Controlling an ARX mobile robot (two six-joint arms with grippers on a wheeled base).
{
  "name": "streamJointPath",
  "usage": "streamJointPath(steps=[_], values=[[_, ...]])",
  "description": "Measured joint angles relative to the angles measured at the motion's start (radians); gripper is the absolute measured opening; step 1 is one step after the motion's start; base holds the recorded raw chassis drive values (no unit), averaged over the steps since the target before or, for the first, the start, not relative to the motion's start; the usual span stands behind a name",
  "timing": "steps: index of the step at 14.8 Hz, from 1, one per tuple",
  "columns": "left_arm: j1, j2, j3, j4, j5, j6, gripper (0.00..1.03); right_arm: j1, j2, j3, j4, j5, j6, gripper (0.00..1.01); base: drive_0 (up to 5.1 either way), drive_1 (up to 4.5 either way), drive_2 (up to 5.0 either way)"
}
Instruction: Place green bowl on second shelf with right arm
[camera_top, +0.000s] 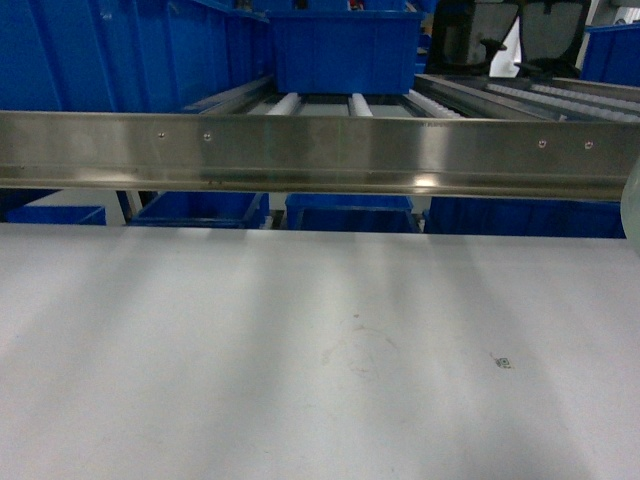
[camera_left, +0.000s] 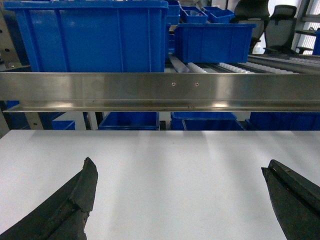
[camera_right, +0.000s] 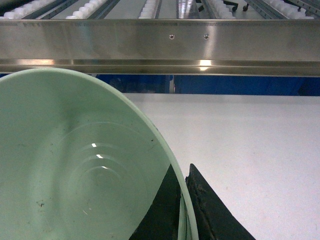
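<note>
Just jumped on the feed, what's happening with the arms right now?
The right gripper is shut on the green bowl, pinching its rim, and holds it over the white table in front of the steel rack rail. The bowl is not on the shelf yet; the roller shelf lies just beyond the rail. The left gripper has its jaws open and holds nothing.

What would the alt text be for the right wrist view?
A pale mint-green plastic bowl fills the lower left, its rim pinched by the right gripper's black finger, held above the flat white tabletop. Ahead runs a shiny stainless-steel shelf rail with white conveyor rollers behind it.
</note>
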Motion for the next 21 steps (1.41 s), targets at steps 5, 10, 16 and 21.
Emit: streamJointPath(steps=[5,10,16,21], values=[[0.000,0.000,0.000,0.000,0.000,0.000,0.98,-0.004,0.000,0.005,0.003,-0.001,0.021,0.02,0.0,0.00,0.0],[0.000,0.000,0.000,-0.002,0.000,0.000,0.98,-0.011,0.000,0.005,0.001,0.003,0.024,0.02,-3.9,2.02,2.0],[0.000,0.000,0.000,0.000,0.000,0.000,0.98,-0.010,0.000,0.006,0.003,-0.002,0.027,0.02,-4.9,2.50,2.5],[0.000,0.000,0.000,0.000,0.000,0.000,0.98,-0.010,0.000,0.007,0.005,-0.002,0.027,0.02,-4.9,2.43,2.4]])
